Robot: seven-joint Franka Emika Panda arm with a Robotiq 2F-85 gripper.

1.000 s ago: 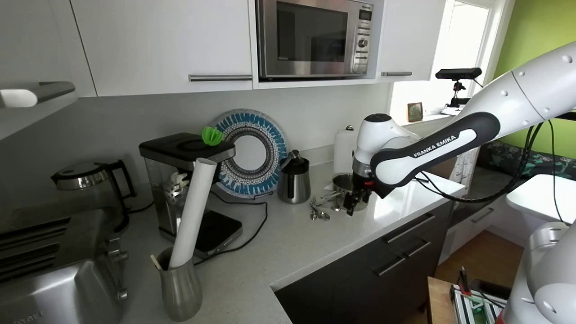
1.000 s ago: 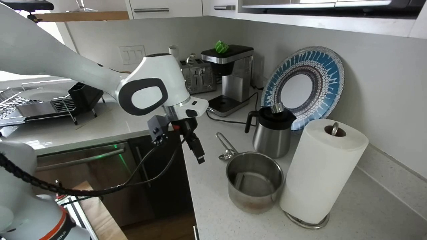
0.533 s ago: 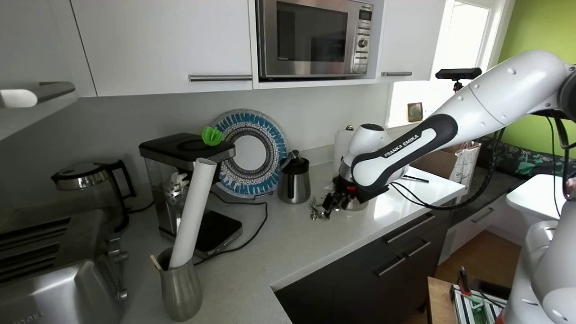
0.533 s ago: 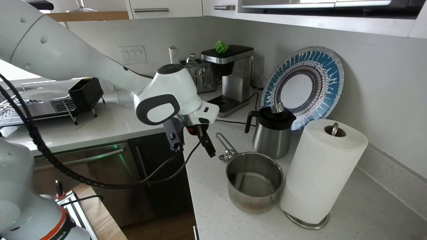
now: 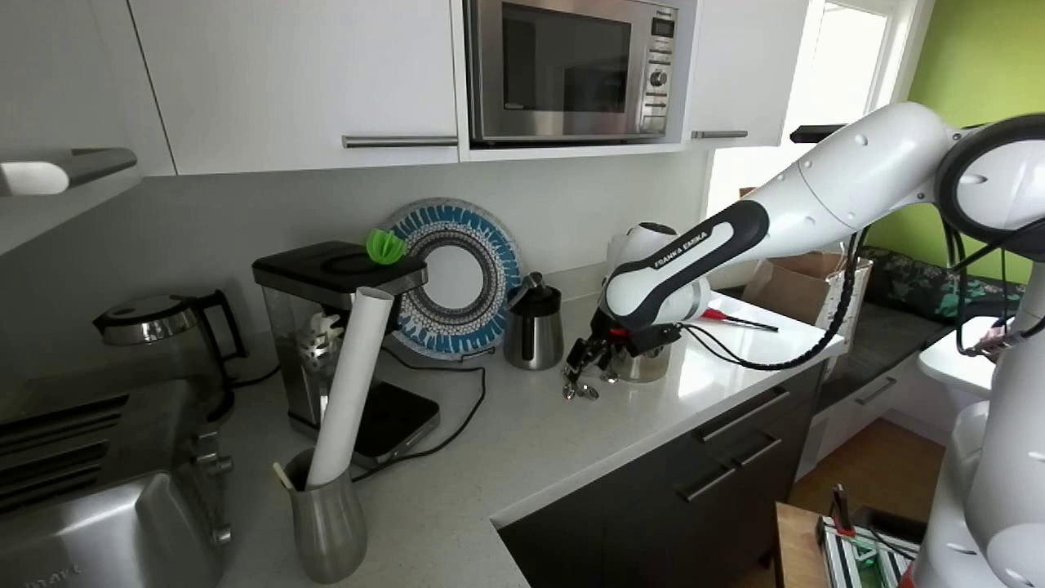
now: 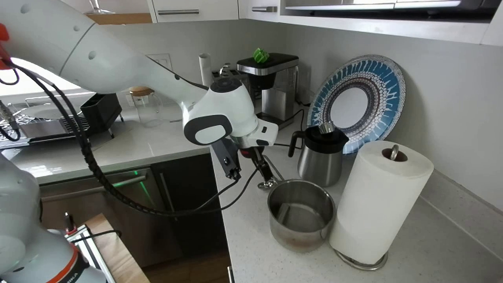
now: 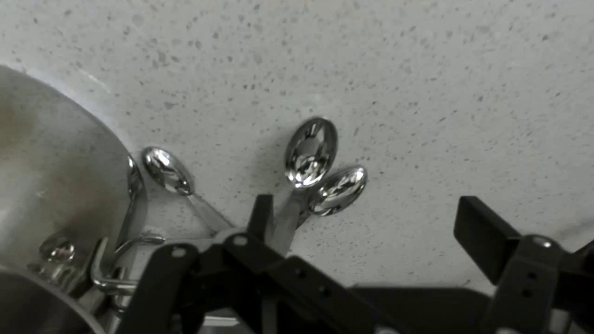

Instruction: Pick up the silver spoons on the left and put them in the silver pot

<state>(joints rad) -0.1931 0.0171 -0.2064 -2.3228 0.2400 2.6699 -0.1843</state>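
Note:
The silver spoons [image 7: 311,150] lie in a loose cluster on the counter, with three shiny bowls showing in the wrist view. They also show small in both exterior views [image 5: 580,393] [image 6: 266,184]. The silver pot [image 6: 300,234] stands upright beside them; its curved wall fills the left of the wrist view [image 7: 60,153], and my wrist partly hides it in an exterior view [image 5: 641,367]. My gripper [image 7: 371,222] is open and low over the spoons. Its left finger is close to the handles and hides part of them; whether it touches is unclear. Nothing is between the fingers' pads.
The pot's wire handle [image 6: 274,167] runs past the spoons near my gripper. A steel carafe [image 6: 320,163] and a paper towel roll [image 6: 381,200] stand close by. A patterned round plate [image 6: 357,102] leans on the wall. The counter's front edge [image 5: 620,452] is nearby.
My arm has moved across from the pot side and down, bringing the open gripper to the spoons. The pot seems to have shifted very slightly. The spoons look unmoved.

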